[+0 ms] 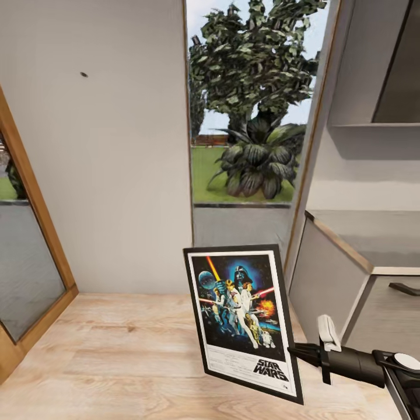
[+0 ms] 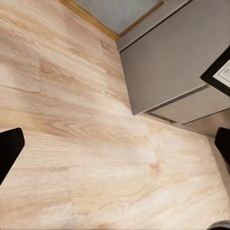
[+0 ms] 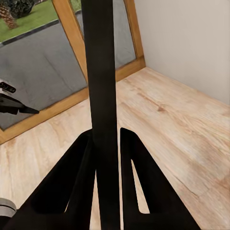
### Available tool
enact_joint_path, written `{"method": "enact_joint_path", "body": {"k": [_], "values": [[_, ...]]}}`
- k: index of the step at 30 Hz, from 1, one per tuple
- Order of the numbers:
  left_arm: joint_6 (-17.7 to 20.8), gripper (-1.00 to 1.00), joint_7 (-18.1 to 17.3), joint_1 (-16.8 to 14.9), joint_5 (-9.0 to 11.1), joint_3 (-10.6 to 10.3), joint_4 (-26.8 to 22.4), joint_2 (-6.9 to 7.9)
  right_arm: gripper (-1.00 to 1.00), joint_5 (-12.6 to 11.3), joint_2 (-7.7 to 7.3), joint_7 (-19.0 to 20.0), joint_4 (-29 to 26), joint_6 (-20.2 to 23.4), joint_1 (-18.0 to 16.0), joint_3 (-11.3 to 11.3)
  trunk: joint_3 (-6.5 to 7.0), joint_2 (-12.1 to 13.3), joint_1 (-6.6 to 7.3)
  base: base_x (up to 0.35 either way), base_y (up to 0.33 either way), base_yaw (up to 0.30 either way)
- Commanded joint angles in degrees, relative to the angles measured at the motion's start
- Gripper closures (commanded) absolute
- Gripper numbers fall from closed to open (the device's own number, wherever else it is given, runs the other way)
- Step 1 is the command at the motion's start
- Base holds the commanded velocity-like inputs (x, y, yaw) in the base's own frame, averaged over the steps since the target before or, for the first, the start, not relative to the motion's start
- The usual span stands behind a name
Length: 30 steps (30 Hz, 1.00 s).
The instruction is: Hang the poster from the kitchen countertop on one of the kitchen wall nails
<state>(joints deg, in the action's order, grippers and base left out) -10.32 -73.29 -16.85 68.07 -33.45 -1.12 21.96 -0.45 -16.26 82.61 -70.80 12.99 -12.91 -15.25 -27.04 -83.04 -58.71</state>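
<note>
**Right gripper holds the poster up, facing the wall**

Your right gripper [image 1: 297,352] is clamped on the poster [image 1: 242,319], pinching its right edge at the lower right of the head view. From the right wrist camera you see the frame edge-on as a black bar [image 3: 104,110] running up between the two dark fingers [image 3: 72,187], which press it from both sides. The poster stands nearly upright, tilted slightly, clear of the wooden floor [image 1: 116,356], with the picture side toward you. In the upper left of the head view, the wall nail [image 1: 83,74] is a dark speck on the plain grey wall [image 1: 116,175], well above and to the left of the poster. Behind the poster, a tall window [image 1: 251,105] shows trees and grass. Grey cabinets [image 1: 361,256] sit at the right. Your left gripper [image 2: 115,143] hangs spread wide over the floor, holding nothing, with a corner of the poster [image 2: 218,72] showing at the right edge of the left wrist frame.
</note>
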Motion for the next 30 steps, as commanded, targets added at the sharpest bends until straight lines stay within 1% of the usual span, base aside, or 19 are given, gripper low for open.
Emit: {"method": "enact_joint_path", "body": {"k": [1, 9, 14, 20, 30], "values": [[-0.5, -1.0, 0.0, 0.0, 0.4, -0.5, 0.0, 0.01, 1.0, -0.1, 0.0, 0.4, 0.0, 0.8, -0.1, 0.0, -0.16, 0.0, -0.01, 0.141, 0.296, 0.0], [-0.5, -1.0, -0.1, 0.0, 0.4, -0.5, 0.0, 0.01, 1.0, -0.1, 0.0, 0.4, 0.0, 0.8, 0.0, -0.1, -0.62, 0.0, -0.01, 0.076, 0.296, 0.032], [-0.7, -1.0, -0.1, 0.0, 0.4, -0.5, 0.0, 0.01, 1.0, -0.1, 0.0, 0.3, 0.0, 0.7, 0.0, -0.1, -0.62, 0.0, -0.01, 0.005, 0.114, 0.255], [-0.7, -1.0, -0.2, 0.0, 0.3, -0.5, -0.1, 0.01, 1.0, -0.1, 0.0, -1.0, 0.0, 0.7, 0.0, -0.1, -0.61, 0.0, -0.01, 0.035, 0.133, 0.252], [-0.7, -1.0, -0.2, 0.0, 0.3, -0.5, -0.1, 0.01, 1.0, -0.2, 0.01, -1.4, 0.0, 0.7, 0.0, -0.2, -0.61, 0.0, -0.01, 0.099, 0.267, 0.044]]}}
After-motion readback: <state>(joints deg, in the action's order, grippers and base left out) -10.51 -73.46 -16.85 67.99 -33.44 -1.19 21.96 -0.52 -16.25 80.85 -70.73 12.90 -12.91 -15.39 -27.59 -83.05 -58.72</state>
